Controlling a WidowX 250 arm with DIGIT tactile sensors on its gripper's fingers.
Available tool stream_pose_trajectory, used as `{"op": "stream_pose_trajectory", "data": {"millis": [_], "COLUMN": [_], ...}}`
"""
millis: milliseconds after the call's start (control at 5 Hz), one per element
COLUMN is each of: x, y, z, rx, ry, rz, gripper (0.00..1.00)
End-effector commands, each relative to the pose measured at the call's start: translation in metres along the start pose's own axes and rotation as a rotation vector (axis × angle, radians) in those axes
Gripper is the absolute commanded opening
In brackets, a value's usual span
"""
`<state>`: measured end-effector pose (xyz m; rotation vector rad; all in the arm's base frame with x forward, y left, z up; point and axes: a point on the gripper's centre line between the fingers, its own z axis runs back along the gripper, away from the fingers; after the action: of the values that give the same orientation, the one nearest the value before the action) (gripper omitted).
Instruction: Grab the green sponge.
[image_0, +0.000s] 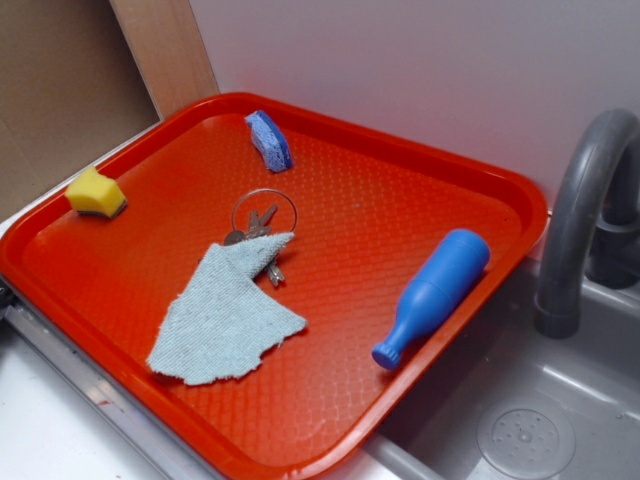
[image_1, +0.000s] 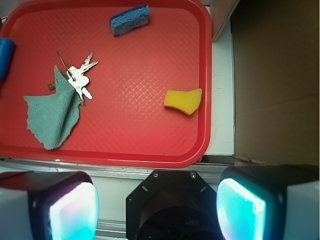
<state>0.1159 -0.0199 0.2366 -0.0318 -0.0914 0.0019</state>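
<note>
White wall panels back a grey sink (image_0: 520, 420) unit, and a red tray (image_0: 440, 330) rests across its near edge beside the grey faucet (image_0: 575, 220).

Exterior view. No arm or pincer appears in this view. The green sponge (image_0: 95, 193) sits at the tray's 9 o'clock edge, just inside the rim, yellow foam uppermost and a darker layer underneath. It stands apart from everything else on the tray, so a top-down approach looks unobstructed. The blue oval sponge (image_0: 270, 140) stands on edge at 12 o'clock. A key ring (image_0: 262, 215) lies near the centre, partly covered by the pale blue-green cloth (image_0: 228, 315), which spreads toward 7 o'clock. The blue bottle (image_0: 432, 295) lies on its side at 4 o'clock, cap pointing to the tray's near edge.

Wrist view. The camera looks down from beyond the tray's near rim. The pincer (image_1: 157, 210) fills the lower frame with both pads (image_1: 75, 212) spread wide apart and nothing between them. The green sponge (image_1: 183, 100) lies at 1 o'clock from the pincer, well apart from it, close to the tray's right rim (image_1: 206, 75). The blue oval sponge (image_1: 130, 20) lies at the far edge; keys (image_1: 80, 80) and cloth (image_1: 52, 117) lie at 10 o'clock. Judgement: the grasp has not begun; the pincer must advance over the rim and descend. The nearby rim may limit pad clearance on that side.
</note>
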Motion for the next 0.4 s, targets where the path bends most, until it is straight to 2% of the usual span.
{"op": "stream_pose_trajectory", "data": {"millis": [0,200], "x": [0.0,0.025], "y": [0.0,0.021], "z": [0.0,-0.031], "rx": [0.0,0.093], "ry": [0.0,-0.102], "rz": [0.0,-0.256], "gripper": [1.0,1.0]}}
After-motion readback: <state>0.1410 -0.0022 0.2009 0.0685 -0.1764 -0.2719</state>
